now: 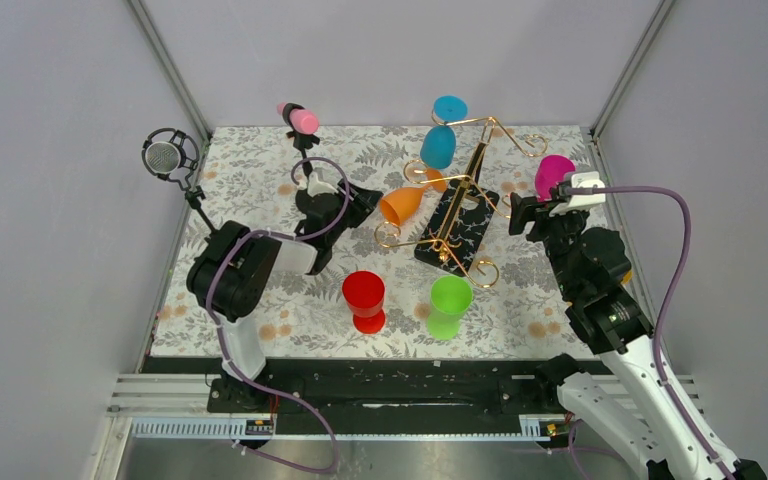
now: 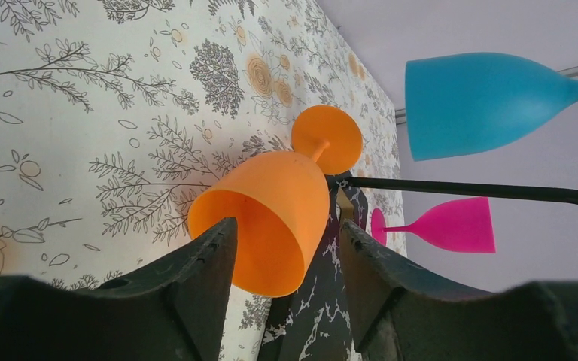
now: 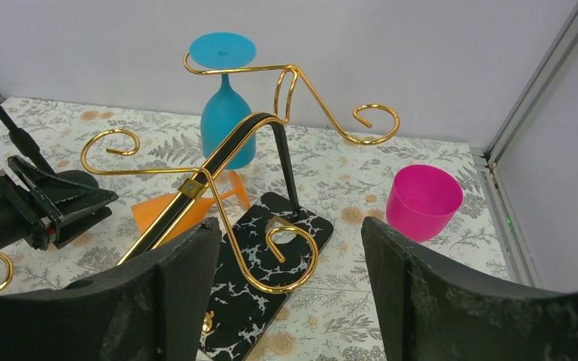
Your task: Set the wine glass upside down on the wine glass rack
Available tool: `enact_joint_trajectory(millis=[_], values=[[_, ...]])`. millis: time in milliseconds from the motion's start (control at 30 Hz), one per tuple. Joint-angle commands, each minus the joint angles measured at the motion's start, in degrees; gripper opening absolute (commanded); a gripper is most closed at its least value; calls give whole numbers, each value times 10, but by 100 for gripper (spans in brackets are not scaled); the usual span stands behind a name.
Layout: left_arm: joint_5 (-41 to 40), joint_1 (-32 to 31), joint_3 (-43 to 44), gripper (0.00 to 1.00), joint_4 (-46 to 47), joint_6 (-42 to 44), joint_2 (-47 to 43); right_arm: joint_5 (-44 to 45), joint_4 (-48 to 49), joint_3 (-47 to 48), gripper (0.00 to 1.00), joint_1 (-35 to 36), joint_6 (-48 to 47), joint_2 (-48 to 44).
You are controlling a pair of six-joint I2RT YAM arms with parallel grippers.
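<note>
Wide floral-patterned table (image 1: 260, 180), and at its centre the wine glass rack (image 1: 452, 232): gold curled arms on a black speckled base. The right gripper (image 3: 290, 222) is parked just right of the rack, jaws spread wide, nothing between them. The left gripper (image 2: 286, 224) comes in from the rack's left side, jaws parted. The bowl of the orange wine glass (image 1: 400, 205) sits just ahead of the fingertips, with daylight showing between, so no squeeze there. That glass is tilted, rim toward the left gripper, foot up by the rack's post; whether it hooks a wire arm, I cannot tell. The blue glass (image 1: 439, 147) hangs upside down on the rack. A magenta glass (image 1: 553, 175) stands right, with red (image 1: 364, 292) and green (image 1: 450, 298) glasses near the front.
</note>
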Motion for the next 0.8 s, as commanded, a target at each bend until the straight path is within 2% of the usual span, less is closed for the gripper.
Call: enact_joint_trajectory(millis=[0,767], values=[[11,0,27,53,37,-8,11,12,25,-2,77,-1,-2,1],[35,-16,61,55,9,-8,42,15,25,-4,77,-1,-5,0]])
